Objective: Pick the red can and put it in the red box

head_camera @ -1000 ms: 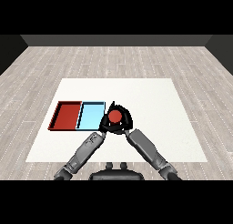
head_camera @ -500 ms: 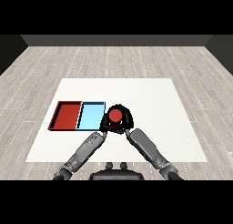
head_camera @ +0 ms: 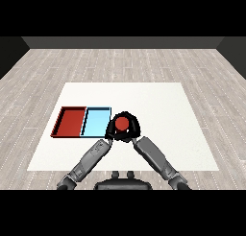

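My right hand (head_camera: 130,128) curls its fingers round the red can (head_camera: 122,123), just right of the light blue tray (head_camera: 95,123); the red tray (head_camera: 72,121) lies beyond it; my left hand's (head_camera: 110,133) fingers I cannot tell

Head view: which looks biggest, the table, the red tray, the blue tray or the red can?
1. table
2. red tray and blue tray: they look about alike, so no ranking between them
3. red can, smallest
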